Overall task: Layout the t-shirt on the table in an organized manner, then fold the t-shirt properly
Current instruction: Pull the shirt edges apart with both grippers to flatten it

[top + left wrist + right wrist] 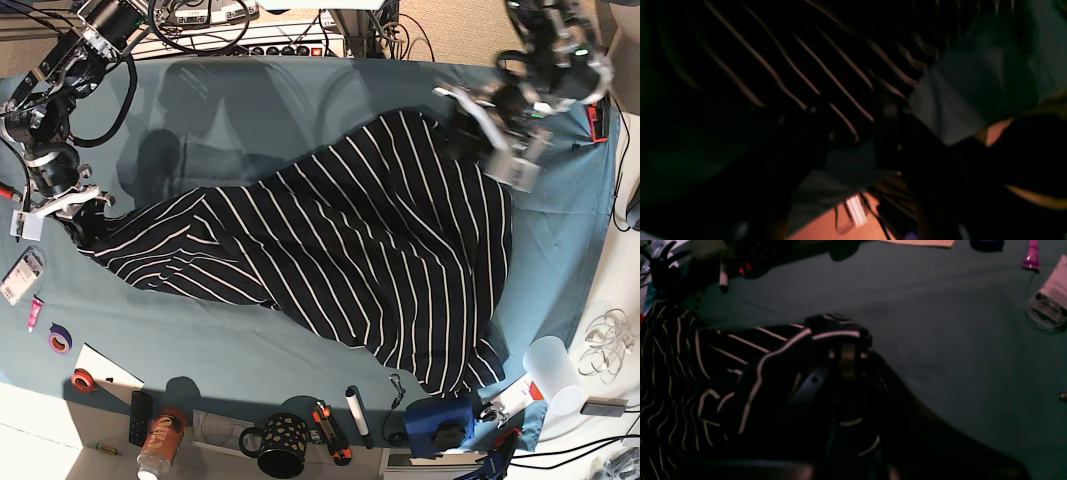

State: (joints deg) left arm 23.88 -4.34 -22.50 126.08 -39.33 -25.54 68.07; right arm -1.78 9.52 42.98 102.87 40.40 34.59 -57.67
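The dark t-shirt (340, 240) with thin white stripes lies spread diagonally across the teal table (250, 110). At its left end my right gripper (78, 215) is shut on the t-shirt. The right wrist view shows a striped fold (690, 373) bunched over that right gripper (843, 340). My left gripper (462, 125) is at the shirt's far right corner. In the left wrist view that left gripper (850, 113) has its dark fingers apart, with the edge of the striped cloth (790, 60) at their tips and teal table (973, 93) beside it.
Along the front edge stand a spotted mug (280, 445), a can (160, 450), a marker (357, 415) and a blue box (440, 425). Tape rolls (60, 340) lie front left and a white cup (555, 370) front right. A purple tube (1030, 256) and a clear package (1047, 303) lie near the right gripper.
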